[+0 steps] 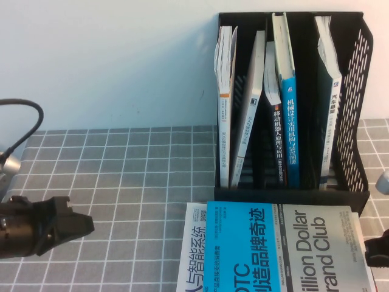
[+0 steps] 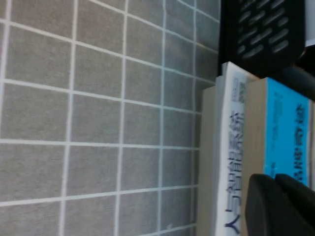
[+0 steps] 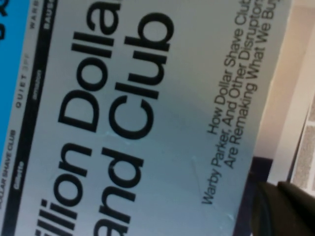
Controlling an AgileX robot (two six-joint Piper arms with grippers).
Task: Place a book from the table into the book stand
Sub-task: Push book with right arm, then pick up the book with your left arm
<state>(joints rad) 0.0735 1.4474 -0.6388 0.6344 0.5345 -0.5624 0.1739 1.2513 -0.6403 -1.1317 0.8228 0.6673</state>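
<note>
The book, half bright blue and half grey with "Billion Dollar Brand Club", lies flat on the table at the front, on top of a white book. The black book stand stands upright just behind it. My left gripper is shut and empty, low over the cloth to the left of the books. In the left wrist view its tips point at the book. My right gripper is at the book's right edge. In the right wrist view it looks shut beside the grey cover.
The stand holds several upright books, among them a tall one with a blue spine. A black cable and a silver fitting sit at the far left. A pale wall rises behind the table. Bare cloth lies left of the stand.
</note>
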